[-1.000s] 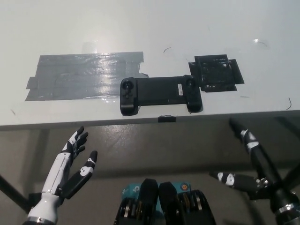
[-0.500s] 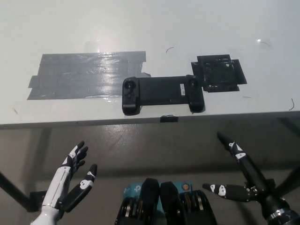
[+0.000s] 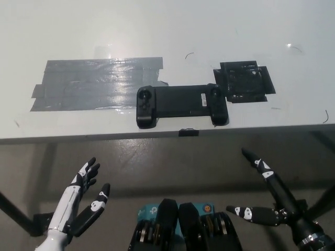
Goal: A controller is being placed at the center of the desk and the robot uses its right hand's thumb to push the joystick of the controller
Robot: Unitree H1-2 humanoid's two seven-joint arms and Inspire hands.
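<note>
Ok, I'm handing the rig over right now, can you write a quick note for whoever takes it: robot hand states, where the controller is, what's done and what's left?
Left robot hand: open, holding nothing, resting low at the lower left, below the desk edge.
Right robot hand: open, holding nothing, low at the lower right, below the desk edge and clear of the controller.
Controller: black, lying flat near the front edge of the white desk, between the grey tape patch and the black tape patch.
Done: controller is in place.
Left: bring the right robot hand up over the controller and push a joystick with its thumb; no contact yet.
</note>
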